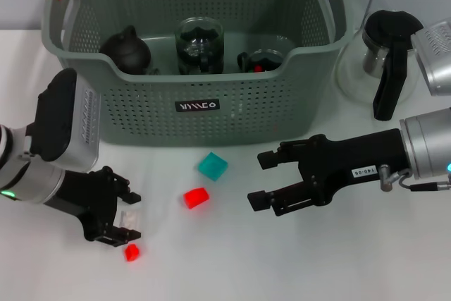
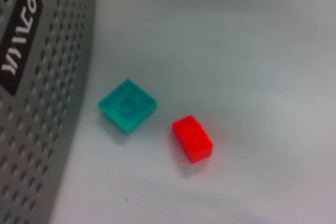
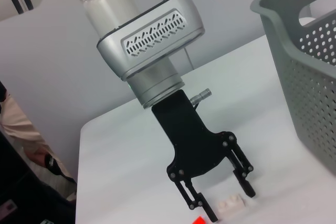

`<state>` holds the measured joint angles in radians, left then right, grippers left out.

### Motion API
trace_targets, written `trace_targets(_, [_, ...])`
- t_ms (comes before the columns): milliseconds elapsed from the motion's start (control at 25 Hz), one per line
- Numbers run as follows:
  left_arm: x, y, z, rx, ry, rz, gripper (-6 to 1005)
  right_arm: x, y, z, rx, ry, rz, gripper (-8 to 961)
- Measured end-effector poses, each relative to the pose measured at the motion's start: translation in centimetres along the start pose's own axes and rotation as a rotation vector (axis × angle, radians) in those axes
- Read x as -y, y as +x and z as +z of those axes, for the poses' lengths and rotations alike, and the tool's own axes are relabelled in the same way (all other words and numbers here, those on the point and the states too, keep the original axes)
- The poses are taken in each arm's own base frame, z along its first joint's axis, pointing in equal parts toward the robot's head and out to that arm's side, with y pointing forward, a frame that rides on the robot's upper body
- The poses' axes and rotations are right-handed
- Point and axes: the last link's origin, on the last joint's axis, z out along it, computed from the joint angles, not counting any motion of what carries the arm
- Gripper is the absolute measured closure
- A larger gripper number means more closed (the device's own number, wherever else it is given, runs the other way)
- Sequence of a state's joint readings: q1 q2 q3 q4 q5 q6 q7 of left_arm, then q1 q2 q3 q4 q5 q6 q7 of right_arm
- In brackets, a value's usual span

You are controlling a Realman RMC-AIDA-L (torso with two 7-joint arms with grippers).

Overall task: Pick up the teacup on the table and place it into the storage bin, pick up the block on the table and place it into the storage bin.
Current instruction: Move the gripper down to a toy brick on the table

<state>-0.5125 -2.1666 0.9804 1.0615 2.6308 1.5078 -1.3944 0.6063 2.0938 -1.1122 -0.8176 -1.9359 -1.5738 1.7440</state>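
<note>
The grey-green storage bin (image 1: 246, 114) stands at the back of the table. A glass teacup (image 1: 265, 60) with a dark handle sits inside it by the front wall. On the table in front lie a teal block (image 1: 212, 166), a red block (image 1: 196, 197), a whitish block (image 1: 132, 217) and a small red block (image 1: 131, 252). My left gripper (image 1: 129, 216) is low at the near left, open, its fingers on either side of the whitish block (image 3: 231, 203). My right gripper (image 1: 255, 180) hovers open and empty to the right of the red block.
A black teapot (image 1: 127, 51) and a glass jug (image 1: 199, 46) also sit in the bin. A glass pot with a black handle (image 1: 386, 61) stands on the table right of the bin. The left wrist view shows the bin wall (image 2: 42, 129), the teal block (image 2: 127, 105) and the red block (image 2: 192, 138).
</note>
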Motion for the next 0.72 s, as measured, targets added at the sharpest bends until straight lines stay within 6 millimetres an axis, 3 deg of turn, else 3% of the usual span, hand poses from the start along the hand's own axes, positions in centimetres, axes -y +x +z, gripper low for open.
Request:
trace_targets(240, [-0.07, -0.16, 0.05, 0.013, -0.004, -0.008, 328, 0.10, -0.06, 0.01, 0.001, 0.006, -0.001, 27])
trace_targets(440, [-0.06, -0.16, 0.06, 0.014, -0.005, -0.008, 528, 0.11, -0.07, 0.01, 0.001, 0.007, -0.001, 27])
trace_targets(720, [-0.04, -0.11, 0.14, 0.017, -0.004, -0.004, 522, 0.13, -0.08, 0.00, -0.001, 0.007, -0.003, 27])
